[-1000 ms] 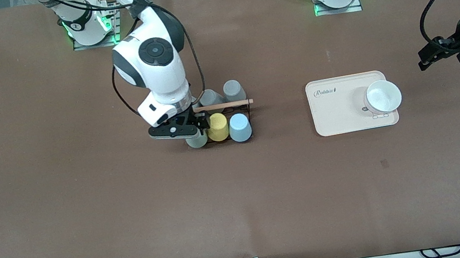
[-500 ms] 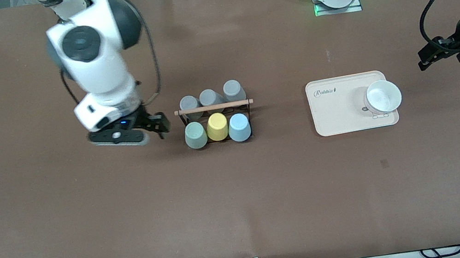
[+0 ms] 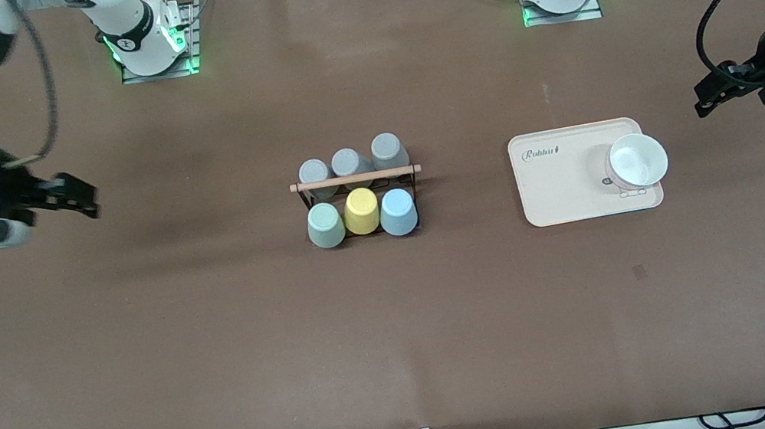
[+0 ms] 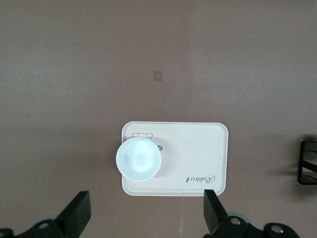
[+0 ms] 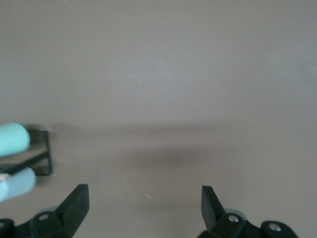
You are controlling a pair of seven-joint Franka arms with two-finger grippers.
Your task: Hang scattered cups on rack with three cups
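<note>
Rack: black wire frame with a light wooden rod along its top, standing mid-table, well apart from both grippers. One end of it also shows at the edge of the left wrist view.
Green cup: upside down on the rack, in the row of 3 nearer the front camera, at the end toward the right arm.
Blue cup: upside down on the rack in the same row, at the end toward the left arm.
Yellow cup: upside down between the green cup and the blue cup, touching or almost touching both.
Grey cups: 3 in a row on the rack, farther from the front camera than the coloured row.
Right gripper: in the air over bare table at the right arm's end; jaws spread wide and holding nothing, as the right wrist view shows.
Left gripper: waiting over the left arm's end of the table, beside the tray; jaws spread wide and holding nothing.
Tray: beige, rounded corners, flat on the table between the rack and the left gripper.
White bowl: on the tray, at the end nearest the left gripper.
</note>
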